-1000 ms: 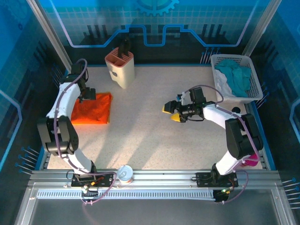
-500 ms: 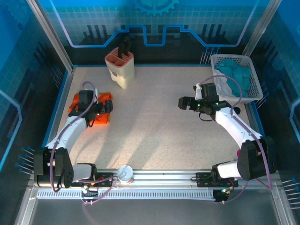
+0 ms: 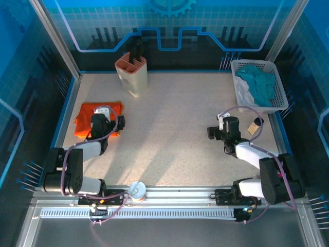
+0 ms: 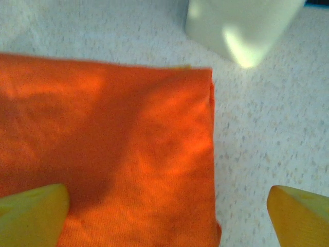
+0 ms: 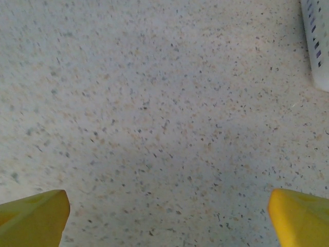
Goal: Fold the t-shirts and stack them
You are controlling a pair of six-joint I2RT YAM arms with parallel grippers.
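Top external: left end effector (image 3: 104, 114) agape over orange-red t-shirt (image 3: 83, 125), utensil holder (image 3: 132, 75) beyond; right end effector (image 3: 224, 128) agape near basket (image 3: 280, 90).

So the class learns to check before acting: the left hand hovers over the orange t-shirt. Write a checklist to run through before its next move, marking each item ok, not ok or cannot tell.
1. Left hand open and empty: ok, fingers wide apart, nothing between them.
2. Left hand over the orange t-shirt: ok, above it, near its folded edge.
3. Orange t-shirt folded flat on the table: ok, straight fold edge.
4. Right hand free: ok, open above bare table.
5. Right hand clear of the basket: ok, apart.
6. Whether a second t-shirt lies under the orange one: cannot tell.
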